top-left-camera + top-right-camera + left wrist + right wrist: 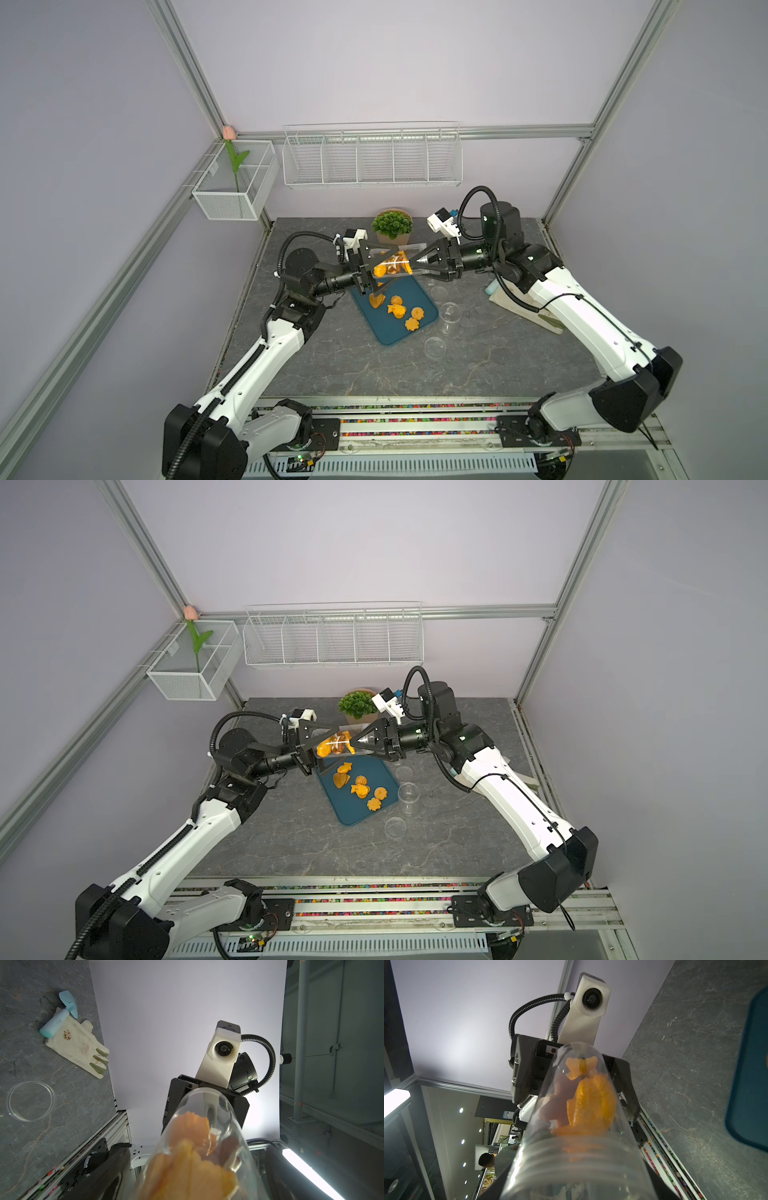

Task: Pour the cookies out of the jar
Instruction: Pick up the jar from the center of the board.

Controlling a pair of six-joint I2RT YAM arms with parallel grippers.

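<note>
Top views: the right gripper (417,262) is clamped on one end of the jar (395,266), holding it roughly level above the tray (385,329), presumably so that spilled cookies (397,309) land there; more sit inside the jar. The left gripper (368,269) stands wide, straddling the other end

Left wrist view: gaps separate the jar from both fingers (108,1169), so there is no grip

Right wrist view: the ribbed jar wall lies nearest the lens, with the cookies bunched beyond it

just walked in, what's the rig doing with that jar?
Mid-pour. The right gripper is shut on one end of the clear jar, holding it roughly level above the far end of the teal tray. The left gripper has its jaws open, straddling the other end. Several cookies lie on the tray and more sit inside the jar, so the pour isn't finished.
</note>
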